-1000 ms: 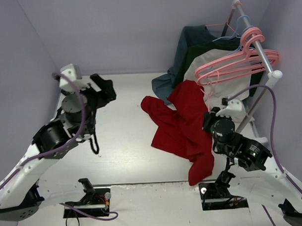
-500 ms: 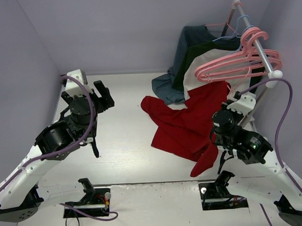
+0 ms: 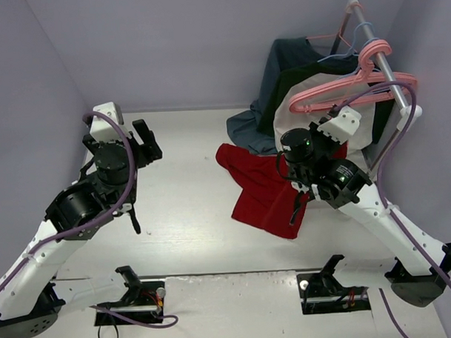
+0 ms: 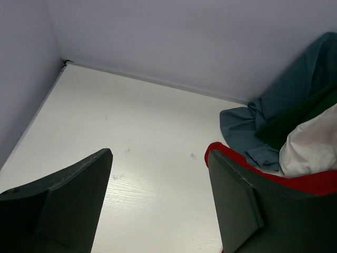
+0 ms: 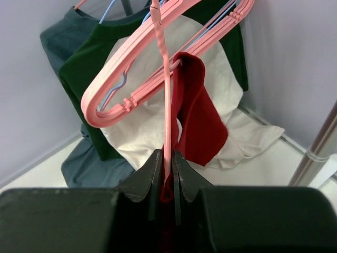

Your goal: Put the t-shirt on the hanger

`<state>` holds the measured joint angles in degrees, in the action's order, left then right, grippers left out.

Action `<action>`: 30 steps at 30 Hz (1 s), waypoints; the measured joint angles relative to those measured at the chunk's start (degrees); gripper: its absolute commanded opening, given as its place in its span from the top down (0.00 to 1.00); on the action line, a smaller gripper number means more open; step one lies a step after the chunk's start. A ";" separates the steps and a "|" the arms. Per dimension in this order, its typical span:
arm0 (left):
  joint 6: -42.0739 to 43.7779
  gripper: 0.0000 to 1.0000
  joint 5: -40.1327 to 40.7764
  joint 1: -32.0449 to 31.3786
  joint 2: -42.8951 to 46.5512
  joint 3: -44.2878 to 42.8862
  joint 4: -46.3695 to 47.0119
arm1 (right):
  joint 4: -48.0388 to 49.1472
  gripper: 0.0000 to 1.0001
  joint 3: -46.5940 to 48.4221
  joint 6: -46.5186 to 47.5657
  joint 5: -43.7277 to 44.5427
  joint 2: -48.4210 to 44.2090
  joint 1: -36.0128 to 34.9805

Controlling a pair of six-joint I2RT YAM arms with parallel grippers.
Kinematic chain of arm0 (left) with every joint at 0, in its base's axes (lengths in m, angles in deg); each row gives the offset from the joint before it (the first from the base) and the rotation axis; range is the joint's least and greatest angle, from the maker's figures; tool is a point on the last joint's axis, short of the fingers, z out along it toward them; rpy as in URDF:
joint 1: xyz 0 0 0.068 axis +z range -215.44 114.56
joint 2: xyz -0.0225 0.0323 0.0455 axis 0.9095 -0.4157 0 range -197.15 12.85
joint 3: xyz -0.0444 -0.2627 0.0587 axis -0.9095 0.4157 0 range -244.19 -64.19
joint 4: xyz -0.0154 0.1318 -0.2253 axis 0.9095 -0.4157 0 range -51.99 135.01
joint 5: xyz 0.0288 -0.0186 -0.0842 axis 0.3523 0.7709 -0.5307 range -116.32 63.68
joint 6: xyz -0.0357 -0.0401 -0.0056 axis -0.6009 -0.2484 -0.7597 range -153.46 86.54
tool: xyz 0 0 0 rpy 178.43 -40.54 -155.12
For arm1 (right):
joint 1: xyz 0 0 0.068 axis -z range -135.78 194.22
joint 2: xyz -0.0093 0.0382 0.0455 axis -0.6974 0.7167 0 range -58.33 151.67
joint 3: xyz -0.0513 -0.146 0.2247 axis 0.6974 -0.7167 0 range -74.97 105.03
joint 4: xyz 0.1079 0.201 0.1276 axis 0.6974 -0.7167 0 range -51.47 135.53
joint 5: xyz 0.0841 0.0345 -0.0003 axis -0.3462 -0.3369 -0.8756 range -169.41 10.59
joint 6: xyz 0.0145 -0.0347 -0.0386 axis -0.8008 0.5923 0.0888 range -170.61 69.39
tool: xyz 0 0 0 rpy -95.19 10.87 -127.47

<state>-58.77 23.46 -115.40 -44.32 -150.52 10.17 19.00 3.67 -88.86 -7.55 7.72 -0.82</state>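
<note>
The right gripper [image 5: 167, 158] is clenched on a fold of the plain deep-red cloth t-shirt [image 3: 263, 197], and a bar of the slim salmon-pink triangular hanger [image 5: 166, 121] runs down into the same pinch (whether that bar is gripped too I cannot tell); a strip of the shirt drapes over the pink hangers; the rest lies on the white table [image 3: 190, 215]. The left gripper [image 4: 159, 154] hangs over the table's left side, its 2 fingers spread wide and empty.

White arm links [image 3: 32, 257], black joint housings [image 3: 71, 208], purple cables [image 3: 129, 161], dark tool fingers [image 4: 63, 205]
</note>
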 measured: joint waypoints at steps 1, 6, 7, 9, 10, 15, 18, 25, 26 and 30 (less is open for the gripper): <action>0.24 0.31 -0.22 0.25 0.39 0.09 -0.09 | 0.51 1.00 -0.80 -0.81 0.07 -0.09 0.00; 1.25 0.31 -1.29 2.27 2.80 0.90 -0.67 | 0.50 1.00 -8.06 -4.00 0.36 -3.05 0.00; 1.39 0.31 -1.58 2.66 3.10 0.90 -0.71 | 0.38 1.00 -8.60 -4.01 0.70 -3.29 0.00; 1.79 0.31 -2.05 3.36 3.48 0.90 -0.82 | 0.28 1.00 -8.74 -3.76 1.99 -3.37 0.00; 1.99 0.31 -2.39 3.64 3.61 0.90 -0.88 | 0.14 1.00 -8.54 -3.33 3.14 -3.37 0.00; 2.50 0.31 -4.26 4.40 3.59 0.90 -0.95 | 0.15 1.00 -4.09 -0.91 6.34 -2.55 0.06; 2.69 0.31 -5.30 4.68 3.46 0.90 -0.97 | 0.30 1.00 -0.93 0.23 7.13 -2.16 1.24; 3.39 0.31 -6.91 4.71 3.34 0.90 -1.14 | 0.43 1.00 3.71 1.06 8.24 -1.03 9.51; 3.56 0.31 -7.03 4.71 3.44 0.90 -1.16 | 0.50 1.00 4.30 1.14 8.27 -0.61 10.71; 4.03 0.31 -7.42 4.71 4.10 0.90 -1.17 | 0.54 1.00 6.34 1.21 6.46 1.61 16.46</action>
<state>-54.75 16.05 -110.69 -40.22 -149.62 8.99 19.54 10.00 -87.64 -1.09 9.32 15.64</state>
